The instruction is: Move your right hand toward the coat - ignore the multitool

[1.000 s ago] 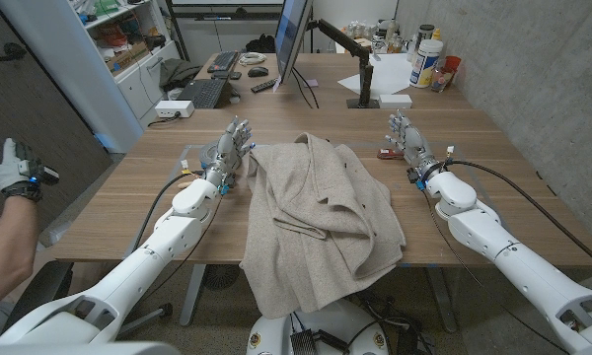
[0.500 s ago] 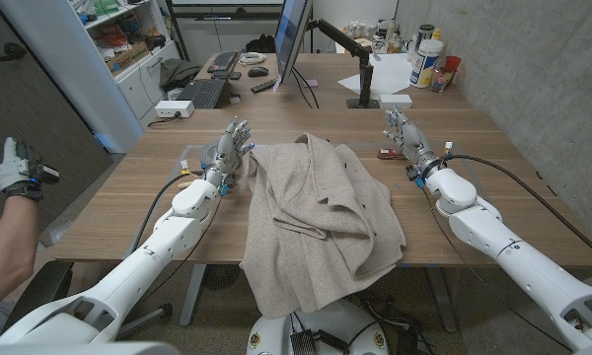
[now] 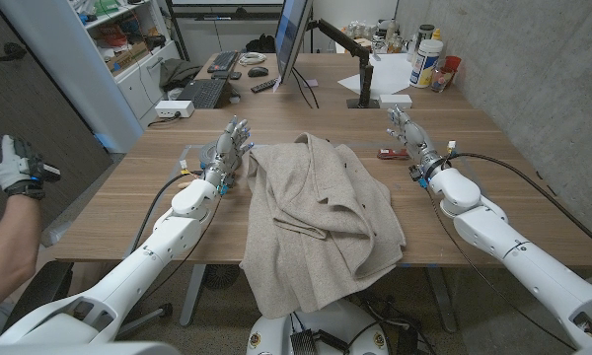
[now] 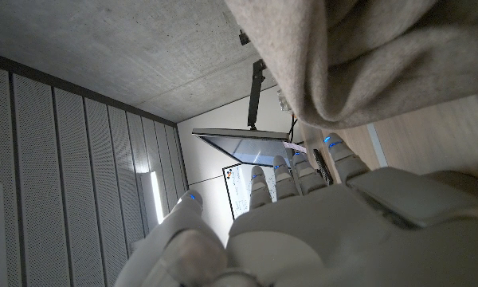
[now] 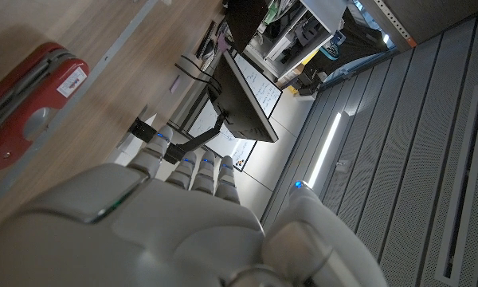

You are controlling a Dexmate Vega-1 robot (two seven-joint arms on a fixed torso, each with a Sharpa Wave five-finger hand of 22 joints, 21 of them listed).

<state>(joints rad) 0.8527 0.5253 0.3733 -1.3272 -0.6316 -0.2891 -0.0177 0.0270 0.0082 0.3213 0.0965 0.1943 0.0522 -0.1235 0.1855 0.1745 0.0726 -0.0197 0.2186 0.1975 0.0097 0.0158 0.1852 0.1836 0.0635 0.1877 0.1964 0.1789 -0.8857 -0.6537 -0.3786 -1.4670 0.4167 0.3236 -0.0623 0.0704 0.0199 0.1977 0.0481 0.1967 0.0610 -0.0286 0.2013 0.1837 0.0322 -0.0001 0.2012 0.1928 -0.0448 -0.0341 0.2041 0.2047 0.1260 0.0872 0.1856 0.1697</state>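
Note:
A beige coat (image 3: pixel 321 222) lies crumpled across the middle of the table, its lower part hanging over the near edge; a fold of the coat (image 4: pixel 358 64) is seen close in the left wrist view. A small red multitool (image 3: pixel 388 153) lies to the coat's right; in the right wrist view the multitool (image 5: pixel 24 100) is seen on the wood. My right hand (image 3: pixel 407 135) stands just beside the multitool, fingers apart and holding nothing, well right of the coat. At the coat's far left edge my left hand (image 3: pixel 231 148) is up, fingers spread and empty.
A monitor (image 3: pixel 291 39), keyboard (image 3: pixel 203 93), paper sheets (image 3: pixel 385 71) and bottles (image 3: pixel 426 59) stand at the table's far side. A concrete wall runs along the right. A person's gloved hand (image 3: pixel 10 166) is raised at the far left.
My right hand has shifted slightly right and back near the multitool. The coat and left hand have not moved.

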